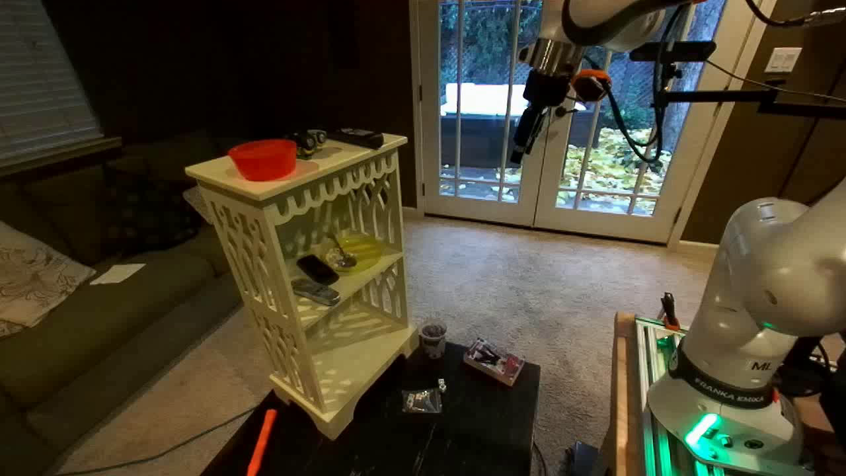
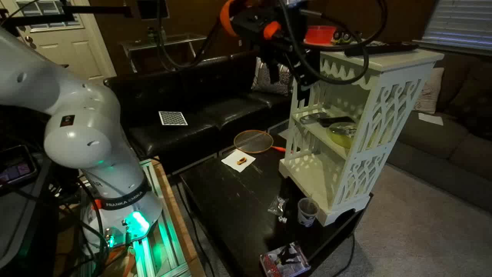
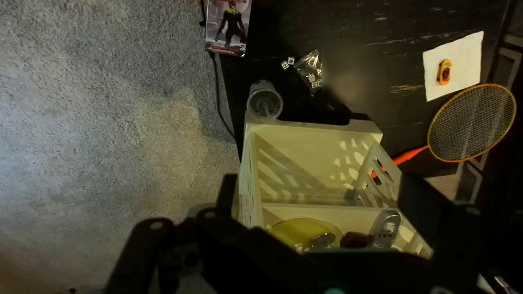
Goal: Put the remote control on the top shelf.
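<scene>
The fingers point(image 3: 226, 196) hang empty and wide apart near the shelf stand point(image 1: 357, 347). A flat black bar point(image 1: 357, 137) lies on its top shelf point(image 1: 330, 156); a black slab point(image 1: 318, 270) and a grey device point(image 1: 315, 291) lie on the board point(image 1: 347, 284) below. Which of these is the remote control, I cannot tell.

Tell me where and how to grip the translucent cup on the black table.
I'd take the cup by its rim, on the side away from the shelf stand. Come down from above, one finger of the open tool inside the wall, one outside. The cup stands upright, mouth up and apparently open, with the stand's foot close by, so that edge probably gives the safer pinch.
</scene>
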`<state>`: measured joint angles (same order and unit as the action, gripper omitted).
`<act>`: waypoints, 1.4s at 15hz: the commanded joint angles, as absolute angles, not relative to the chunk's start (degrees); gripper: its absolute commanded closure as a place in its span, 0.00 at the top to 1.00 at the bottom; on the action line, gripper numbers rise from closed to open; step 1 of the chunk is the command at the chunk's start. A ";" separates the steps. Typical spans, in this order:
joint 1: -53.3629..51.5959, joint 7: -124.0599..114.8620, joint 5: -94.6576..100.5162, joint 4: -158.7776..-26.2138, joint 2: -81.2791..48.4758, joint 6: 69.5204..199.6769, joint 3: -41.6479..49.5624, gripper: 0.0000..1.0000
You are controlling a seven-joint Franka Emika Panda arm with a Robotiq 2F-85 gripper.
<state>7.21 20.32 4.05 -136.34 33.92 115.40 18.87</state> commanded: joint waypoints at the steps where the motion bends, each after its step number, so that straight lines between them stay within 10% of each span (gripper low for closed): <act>1: 7.94 20.71 3.58 -136.15 33.75 115.23 18.28 1.00; 21: 4.19 6.89 -3.98 -136.93 33.37 140.70 8.44 1.00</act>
<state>4.36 7.01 -4.14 -137.07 33.38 140.85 8.29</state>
